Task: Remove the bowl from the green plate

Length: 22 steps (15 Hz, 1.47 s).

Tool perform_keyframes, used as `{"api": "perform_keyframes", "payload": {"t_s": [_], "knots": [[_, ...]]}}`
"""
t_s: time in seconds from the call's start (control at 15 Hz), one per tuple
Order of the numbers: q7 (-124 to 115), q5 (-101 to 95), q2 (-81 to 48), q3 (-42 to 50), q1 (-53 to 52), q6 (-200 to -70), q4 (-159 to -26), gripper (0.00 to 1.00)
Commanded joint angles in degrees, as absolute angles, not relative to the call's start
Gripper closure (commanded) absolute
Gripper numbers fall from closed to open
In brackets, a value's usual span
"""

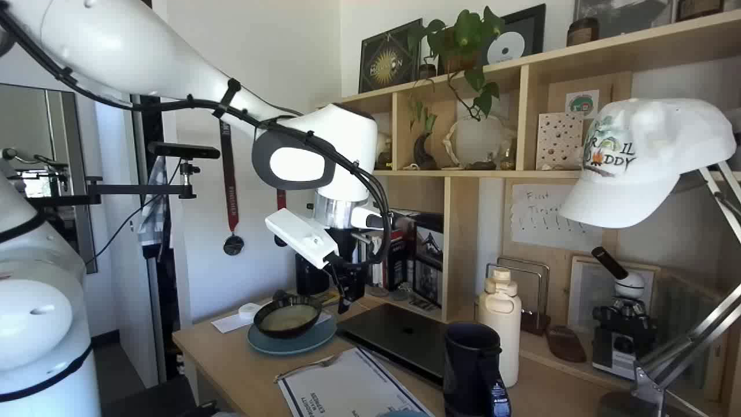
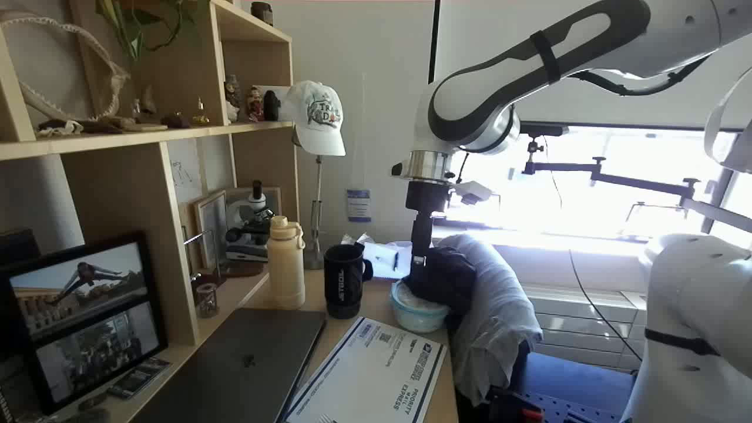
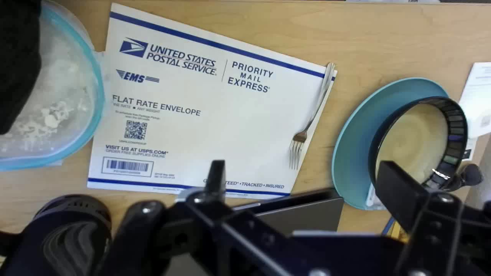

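The gripper [image 3: 303, 168] has its fingers [image 3: 401, 189] spread wide. In an exterior view, the round, shiny bowl [image 1: 288, 317] sits left of them, on the smooth green plate [image 1: 315, 337].

Wrist view: bowl [image 3: 414, 138] partly hidden behind pincer [image 3: 303, 169].

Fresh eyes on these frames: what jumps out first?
Probably the big white arm, stretched over the desk with its tool open. Next, the white cap perched high at right in an exterior view. In the wrist view, the mailing envelope stands out near the middle, fork on top, with the bowl on the green plate to its right.
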State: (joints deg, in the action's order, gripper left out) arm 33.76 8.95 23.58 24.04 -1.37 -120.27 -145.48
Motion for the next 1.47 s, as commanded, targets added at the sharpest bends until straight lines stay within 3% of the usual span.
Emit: {"api": "perform_keyframes", "payload": {"t_s": [0.0, 0.53, 1.4], "knots": [[34.64, 10.07, 23.15, 21.72, 1.04, -120.02, -145.38, 0.00], [34.25, 9.96, 22.17, 21.19, 0.86, -119.75, -144.68, 0.00], [36.43, 16.58, -6.27, 3.65, -3.90, -122.74, -123.70, 0.00]]}}
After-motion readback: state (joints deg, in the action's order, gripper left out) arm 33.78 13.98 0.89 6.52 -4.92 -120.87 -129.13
